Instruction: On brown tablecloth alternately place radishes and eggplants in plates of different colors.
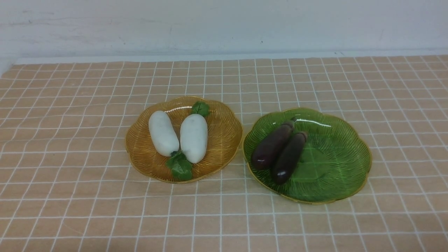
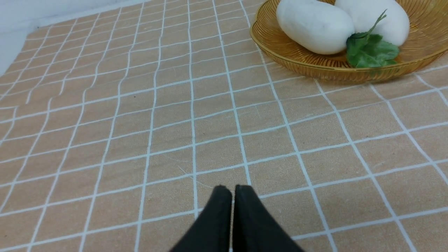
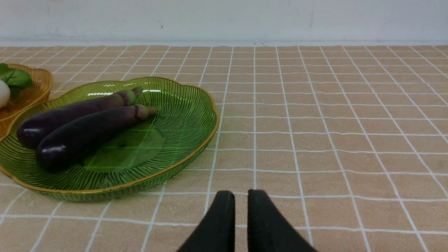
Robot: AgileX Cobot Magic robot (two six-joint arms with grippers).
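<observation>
**Sorting looks finished; both grippers empty and pulled back**

Nearest, in the wrist views: left gripper (image 2: pixel 232 196) with jaws pressed together, gripping nothing, low over bare brown tablecloth (image 1: pixel 70 196). Right gripper (image 3: pixel 237 201) nearly the same, jaws drawn narrow with only a thin slit between, also gripping nothing, over cloth just beside the green plate (image 3: pixel 196 140). Neither arm visible from the front.

Farther in, mid-cloth: amber plate (image 1: pixel 224 147) on the left, green plate (image 1: pixel 350 168) on the right, rims near each other, contact impossible to tell. In the amber plate, two radishes side by side: left radish (image 1: pixel 162 133) with leaf toward the near rim, right radish (image 1: pixel 193 138) with leaf toward the far rim. In the green plate, two eggplants lying alongside, apparently touching along their length, stems pointing away: left eggplant (image 1: pixel 272 145), right eggplant (image 1: pixel 289 157). Nothing loose on the cloth outside the plates.

Farthest: white wall (image 1: pixel 224 24) behind the cloth edge.

Judged from this layout: final step, each vegetable type already in its own colour of plate, no item left to fetch. Next move probably none beyond parking the arms clear; if any correction were needed, opening the jaws first and approaching from above a plate rim.
</observation>
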